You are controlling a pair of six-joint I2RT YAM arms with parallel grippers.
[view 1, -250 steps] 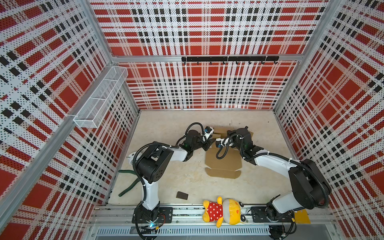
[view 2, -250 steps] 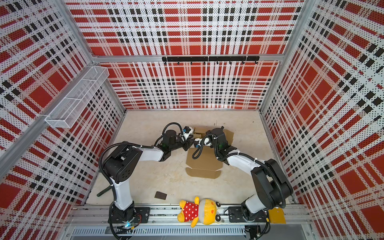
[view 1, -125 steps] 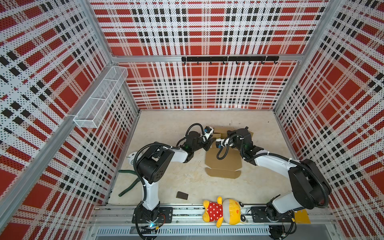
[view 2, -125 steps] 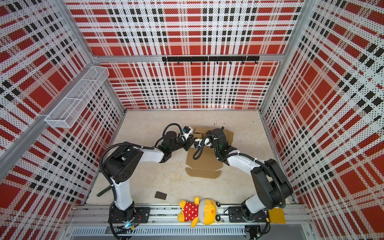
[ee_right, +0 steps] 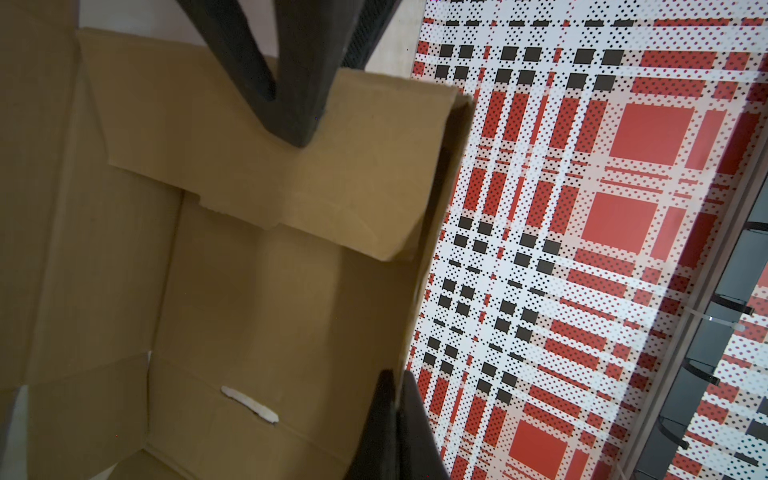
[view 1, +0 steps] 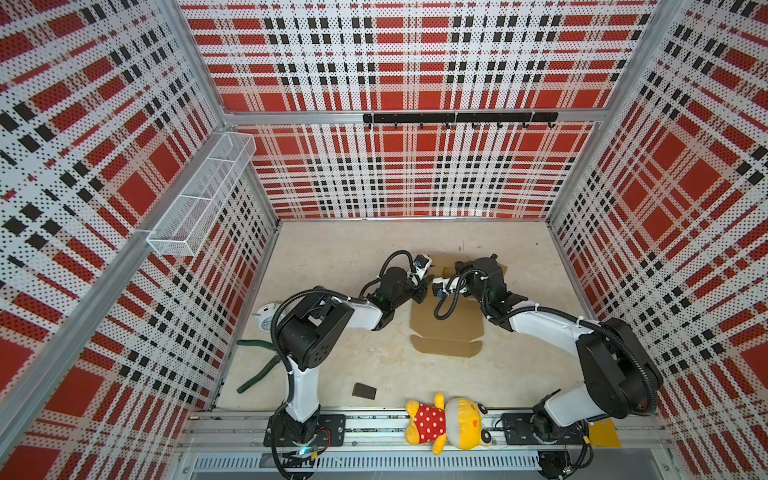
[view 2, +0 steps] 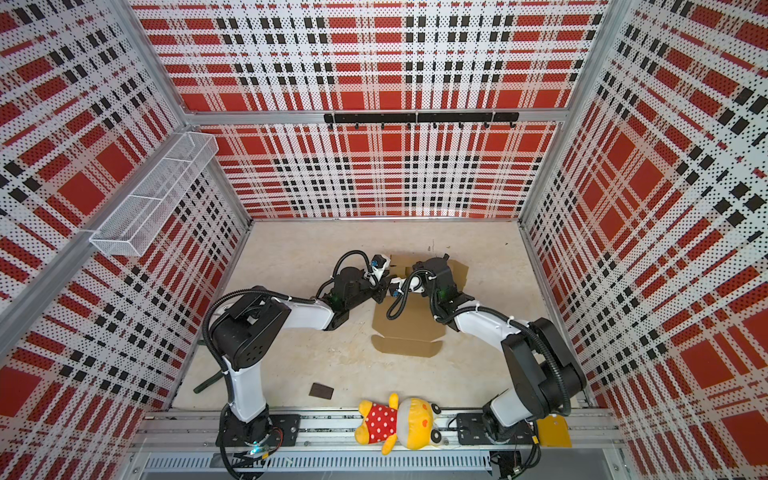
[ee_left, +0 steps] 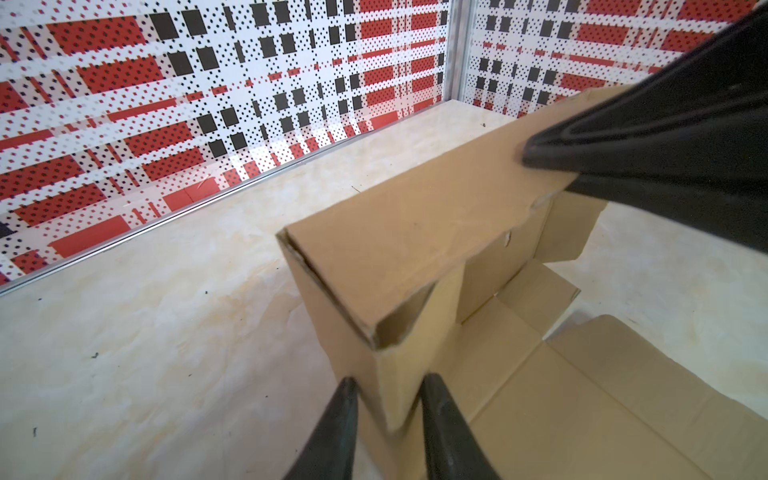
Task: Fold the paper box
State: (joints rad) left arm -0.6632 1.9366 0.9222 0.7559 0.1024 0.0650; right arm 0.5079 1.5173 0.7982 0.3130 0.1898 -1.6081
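While the paper box [view 1: 446, 332] sits on the counter [view 1: 332, 257] beyond the plush toy [view 1: 446, 424], left hand [ee_left: 388, 380] narrowly pinches its upright corner, right hand [ee_right: 398, 376] clamps its flap.

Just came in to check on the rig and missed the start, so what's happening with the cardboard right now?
Both arms are working on the paper box, a brown cardboard blank lying on the table and only partly folded. At its far end a wall stands raised with a flap folded over it. The right gripper is shut on that wall, and the left gripper straddles the wall's corner; whether it is pinching it is unclear. The near flaps lie flat.
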